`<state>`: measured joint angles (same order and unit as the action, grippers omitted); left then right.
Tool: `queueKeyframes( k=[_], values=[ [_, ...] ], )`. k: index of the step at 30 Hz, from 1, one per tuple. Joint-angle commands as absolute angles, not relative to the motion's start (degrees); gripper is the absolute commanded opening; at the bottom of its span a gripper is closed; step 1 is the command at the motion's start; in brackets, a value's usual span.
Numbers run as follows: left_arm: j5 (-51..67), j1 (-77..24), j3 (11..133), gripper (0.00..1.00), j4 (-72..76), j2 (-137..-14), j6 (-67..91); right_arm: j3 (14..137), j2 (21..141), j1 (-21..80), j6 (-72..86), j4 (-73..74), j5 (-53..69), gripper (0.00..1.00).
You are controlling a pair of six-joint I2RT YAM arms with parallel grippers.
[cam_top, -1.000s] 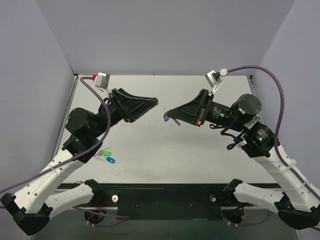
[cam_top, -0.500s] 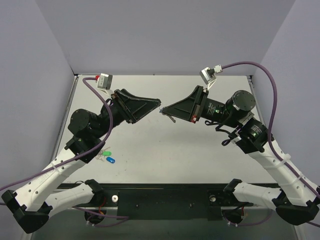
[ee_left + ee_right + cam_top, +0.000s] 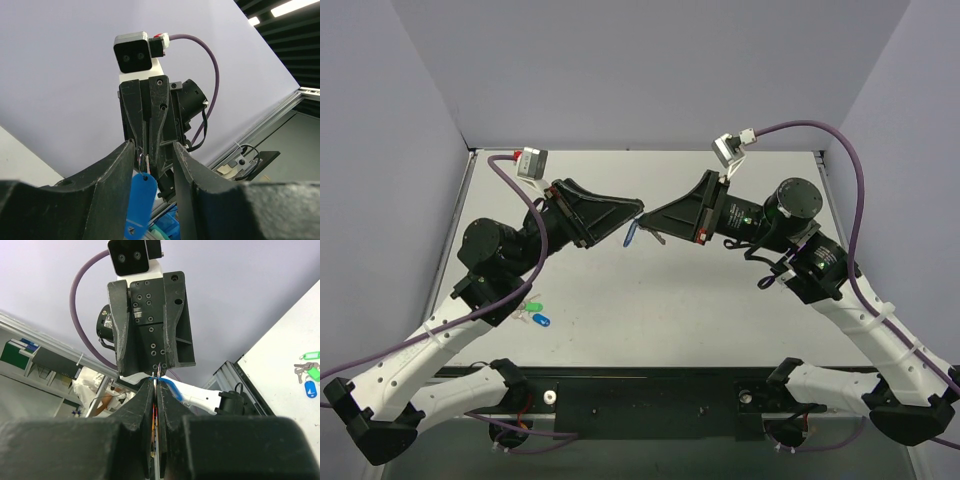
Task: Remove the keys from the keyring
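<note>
Left hand (image 3: 637, 212): raised above the middle of the worktop (image 3: 720, 320), tip aimed at the opposing hand; fingers (image 3: 115, 175) spread apart in the left wrist view, one on each side of the hanging tag; released, gripping nothing that can be seen.

Right hand (image 3: 647, 219): raised at the same level, meets the left hand nearly tip to tip; fingers (image 3: 142, 405) pressed together in the right wrist view, with a thin metal piece pinched in the slit between them; clenched on the keyring (image 3: 141, 197) at its metal ring.

Keyring: held in the air between the two hand tips, clear of the worktop; hangs by the thin ring from the right fingertips, with the light-blue oval tag pointing downward; lies between the left fingers, close to the inner face of one; contact there cannot be told.

Bunch of green and dark blue tags (image 3: 532, 312): lies flat on the worktop near its left edge, beside the left arm, well apart from both hands.
</note>
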<state>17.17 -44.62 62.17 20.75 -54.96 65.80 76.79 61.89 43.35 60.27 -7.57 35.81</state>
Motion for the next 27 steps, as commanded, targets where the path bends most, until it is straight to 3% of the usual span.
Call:
queueKeyframes(
  k=[1, 11, 16, 27],
  values=[
    [17.58, -45.26, 62.58, 0.44, 23.91, -54.23, 66.18, 78.75, 61.7, 44.12, 60.47, -13.01, 35.68, 0.0],
    [17.93, -45.53, 62.84, 0.29, 23.38, -53.88, 66.36, 78.75, 62.4, 44.56, 60.82, -13.8, 34.45, 0.0],
    [17.67, -45.62, 63.11, 0.01, 22.76, -53.53, 66.27, 79.01, 63.02, 45.09, 61.26, -14.15, 33.93, 0.0],
    [21.26, -45.88, 66.61, 0.0, 17.94, -53.61, 63.29, 79.01, 62.93, 45.7, 61.87, -13.54, 33.75, 0.0]
  ],
)
